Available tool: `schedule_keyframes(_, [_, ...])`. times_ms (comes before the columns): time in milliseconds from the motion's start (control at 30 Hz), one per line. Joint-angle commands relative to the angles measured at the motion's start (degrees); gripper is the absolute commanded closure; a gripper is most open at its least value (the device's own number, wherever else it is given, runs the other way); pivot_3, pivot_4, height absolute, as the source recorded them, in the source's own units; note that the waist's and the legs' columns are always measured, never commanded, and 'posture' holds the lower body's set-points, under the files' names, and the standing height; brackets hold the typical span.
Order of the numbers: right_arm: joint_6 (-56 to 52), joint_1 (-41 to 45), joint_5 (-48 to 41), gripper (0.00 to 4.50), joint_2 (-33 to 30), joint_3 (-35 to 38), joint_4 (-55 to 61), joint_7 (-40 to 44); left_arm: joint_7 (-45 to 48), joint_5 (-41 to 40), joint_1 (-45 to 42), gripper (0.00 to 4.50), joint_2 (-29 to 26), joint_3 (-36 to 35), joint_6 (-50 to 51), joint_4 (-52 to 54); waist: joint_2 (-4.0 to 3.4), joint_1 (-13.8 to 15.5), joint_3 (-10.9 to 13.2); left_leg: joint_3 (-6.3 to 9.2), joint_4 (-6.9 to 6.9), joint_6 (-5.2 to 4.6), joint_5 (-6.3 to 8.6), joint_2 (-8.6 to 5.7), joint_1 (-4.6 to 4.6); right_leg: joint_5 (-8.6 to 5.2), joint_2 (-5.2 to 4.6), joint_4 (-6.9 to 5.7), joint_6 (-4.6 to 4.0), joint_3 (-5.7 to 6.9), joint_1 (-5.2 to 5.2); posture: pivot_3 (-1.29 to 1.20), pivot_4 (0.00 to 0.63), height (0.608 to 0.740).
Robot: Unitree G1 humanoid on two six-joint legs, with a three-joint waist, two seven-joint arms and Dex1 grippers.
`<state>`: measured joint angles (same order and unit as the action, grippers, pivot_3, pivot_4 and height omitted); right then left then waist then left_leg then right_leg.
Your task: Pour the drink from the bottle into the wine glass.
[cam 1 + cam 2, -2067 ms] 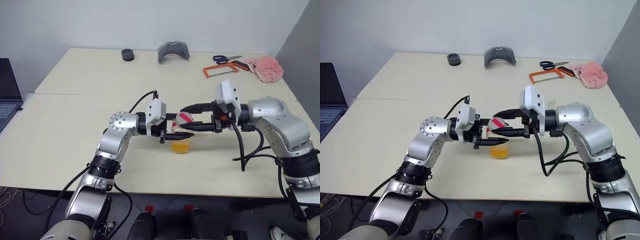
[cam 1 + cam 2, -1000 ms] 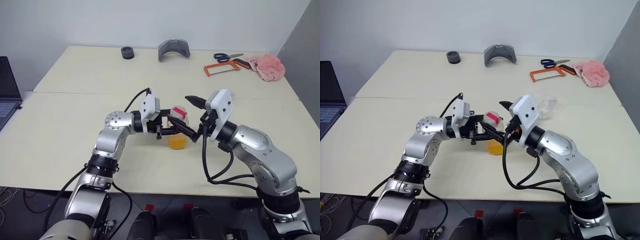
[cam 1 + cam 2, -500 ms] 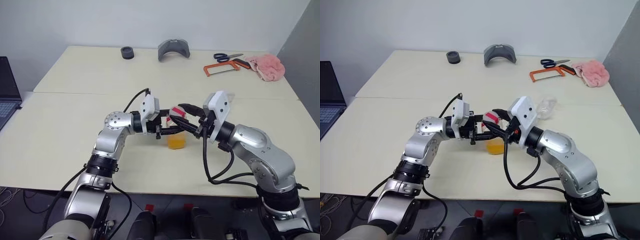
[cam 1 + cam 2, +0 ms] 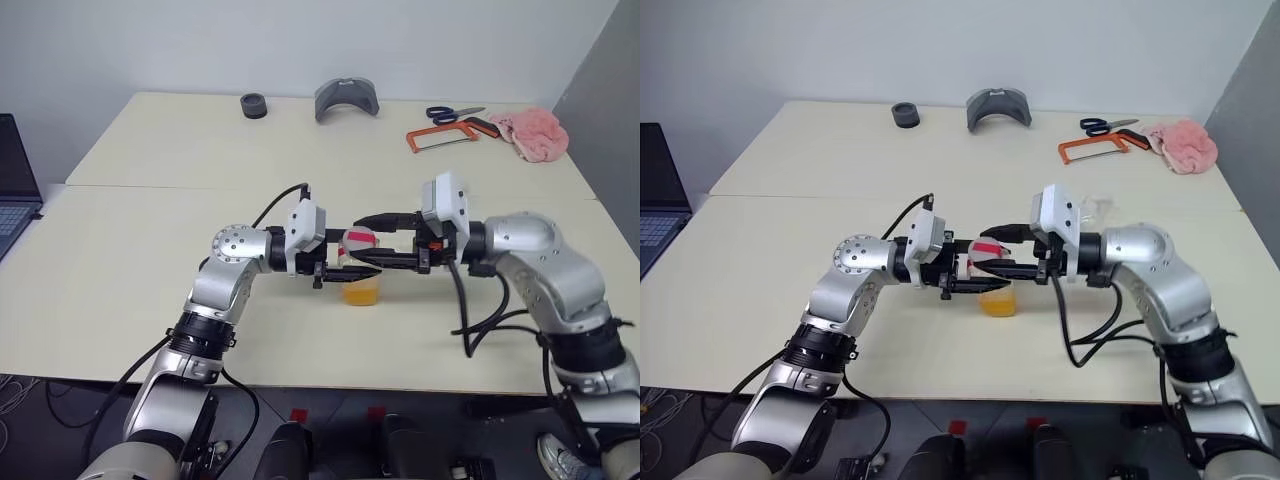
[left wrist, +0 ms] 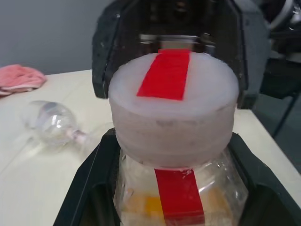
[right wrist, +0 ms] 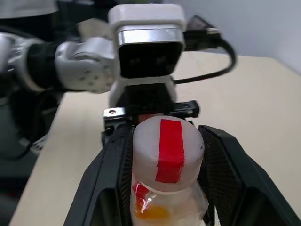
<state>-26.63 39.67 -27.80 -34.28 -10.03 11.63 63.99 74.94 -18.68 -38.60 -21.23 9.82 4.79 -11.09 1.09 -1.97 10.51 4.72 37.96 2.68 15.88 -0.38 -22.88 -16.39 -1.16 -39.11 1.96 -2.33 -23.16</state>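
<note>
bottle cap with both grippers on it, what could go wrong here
1. The right gripper is clamped on the cap while the left gripper holds the bottle; if that hold slips, the bottle may spin rather than open.
2. The drink could spill if the cap pops free.
3. The wine glass lies on its side, unready for pouring.

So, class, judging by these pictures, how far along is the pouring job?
Done: the left gripper holds the bottle by its neck above the table. In hand: the right gripper has its fingers on either side of the cap, apparently to unscrew it. Left: the cap is on, the drink is inside the bottle, and the wine glass lies on its side, so righting and pouring remain.
</note>
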Motion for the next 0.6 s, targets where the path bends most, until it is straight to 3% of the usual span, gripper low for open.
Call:
schedule_keyframes(33, [0.14,0.67,-1.93,2.67,-2.22,-0.15,1.53,6.24,-0.53,-1.05,-0.62,2.33,-0.23,-0.80,0.61,1.39,0.00,0.09,0.00,0.02,0.00,0.00,0.00,0.03,-0.01,0.00,0.00,0.00,0.00,0.01,0.00,0.00,0.150,0.740])
schedule_keyframes(133, [0.87,-1.38,-0.53,2.67,-2.34,0.98,3.04,3.25,-0.97,-1.43,-0.44,2.33,-0.07,-0.73,0.96,1.85,0.00,0.13,0.00,0.06,0.00,0.01,-0.01,0.05,-0.03,0.00,-0.09,0.00,0.00,0.00,0.00,0.00,0.150,0.740])
schedule_keyframes(400, [-6.60,-9.87,-6.44,0.01,0.31,10.99,15.72,-12.90,-1.95,-1.44,-1.64,2.33,0.42,-1.22,0.46,0.29,0.00,0.21,0.00,0.21,0.06,0.04,-0.02,0.07,-0.05,0.00,-0.15,-0.08,0.00,-0.04,-0.02,0.00,0.150,0.740])
schedule_keyframes(500, [-12.18,-17.12,-7.12,0.00,3.03,13.76,26.89,-25.18,-2.95,-0.98,-2.66,2.33,1.36,-1.49,-0.57,-1.66,0.00,0.31,0.00,0.27,0.04,0.05,-0.03,0.10,-0.07,0.00,-0.15,-0.08,0.00,-0.01,-0.02,0.00,0.150,0.740])
schedule_keyframes(600, [-14.57,-19.33,-3.12,0.00,7.66,10.85,31.75,-35.83,-3.12,-0.78,-3.07,2.33,1.95,-1.55,-1.21,-2.82,0.00,0.07,-0.01,0.21,0.07,0.05,-0.03,0.05,-0.06,0.00,-0.15,-0.13,0.00,-0.06,-0.02,0.00,0.150,0.740])
